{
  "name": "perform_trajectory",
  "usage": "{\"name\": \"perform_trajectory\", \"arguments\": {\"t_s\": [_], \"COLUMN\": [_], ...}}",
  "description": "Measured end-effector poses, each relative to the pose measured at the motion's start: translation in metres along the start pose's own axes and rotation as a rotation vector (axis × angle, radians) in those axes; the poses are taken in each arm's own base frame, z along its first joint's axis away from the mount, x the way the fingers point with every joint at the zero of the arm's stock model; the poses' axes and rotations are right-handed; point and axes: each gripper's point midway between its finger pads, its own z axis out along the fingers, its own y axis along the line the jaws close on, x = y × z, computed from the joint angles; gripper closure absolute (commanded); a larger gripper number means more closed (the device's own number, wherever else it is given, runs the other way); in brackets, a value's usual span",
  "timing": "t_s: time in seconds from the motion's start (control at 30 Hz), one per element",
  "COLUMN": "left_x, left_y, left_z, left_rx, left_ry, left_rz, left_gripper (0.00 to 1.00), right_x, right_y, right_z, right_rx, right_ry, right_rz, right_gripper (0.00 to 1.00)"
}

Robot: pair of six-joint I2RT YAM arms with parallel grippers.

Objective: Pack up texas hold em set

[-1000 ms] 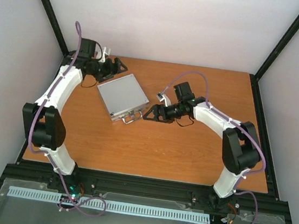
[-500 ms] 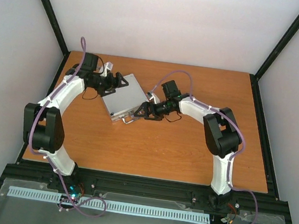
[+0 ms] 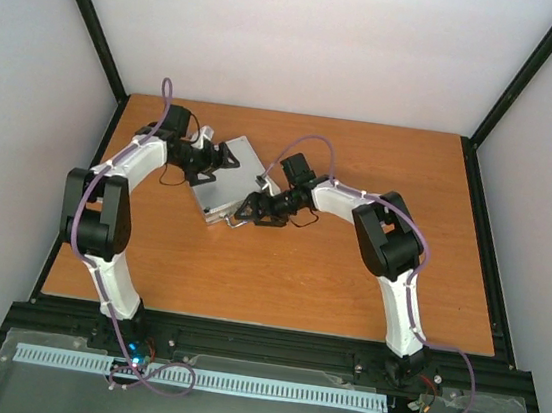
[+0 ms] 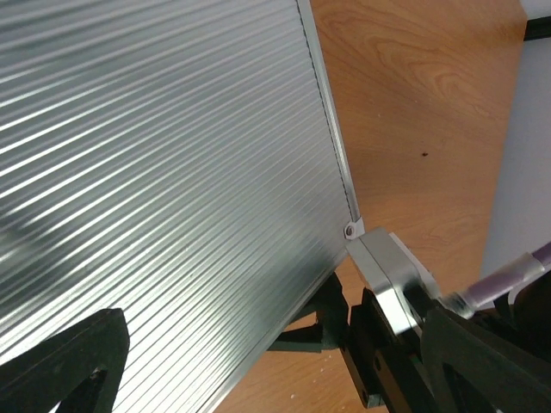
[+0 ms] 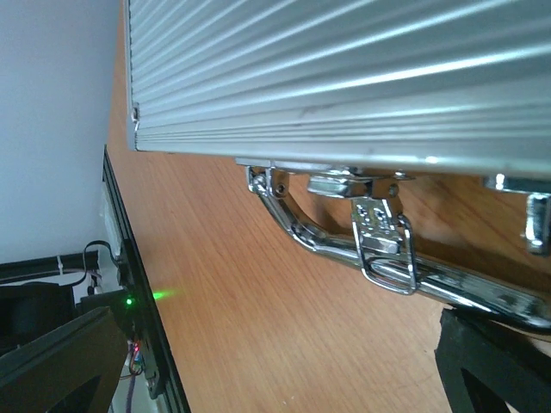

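Arms both drew in this last second: my left tool point(image 3: 224, 156) hangs spread over the lid of the shut case point(image 3: 230, 183), right tool point(image 3: 243, 213) spread at its latch point(image 5: 379, 232) on the desk point(image 3: 348, 276), so I judge latching comes next.
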Motion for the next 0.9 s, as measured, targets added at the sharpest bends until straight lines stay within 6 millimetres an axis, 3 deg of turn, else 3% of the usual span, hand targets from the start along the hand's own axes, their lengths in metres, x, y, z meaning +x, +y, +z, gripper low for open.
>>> {"name": "perform_trajectory", "arguments": {"t_s": [0.4, 0.9], "left_x": [-0.003, 0.0], "left_y": [0.01, 0.014], "left_z": [0.013, 0.013], "left_rx": [-0.017, -0.026], "left_ry": [0.023, 0.034], "left_rz": [0.0, 0.012], "left_gripper": [0.04, 0.04], "right_x": [0.004, 0.0], "right_y": [0.007, 0.01], "right_z": [0.013, 0.022], "right_rx": [0.006, -0.027], "right_ry": [0.017, -0.029], "right_rz": [0.003, 0.051], "right_gripper": [0.0, 0.0]}}
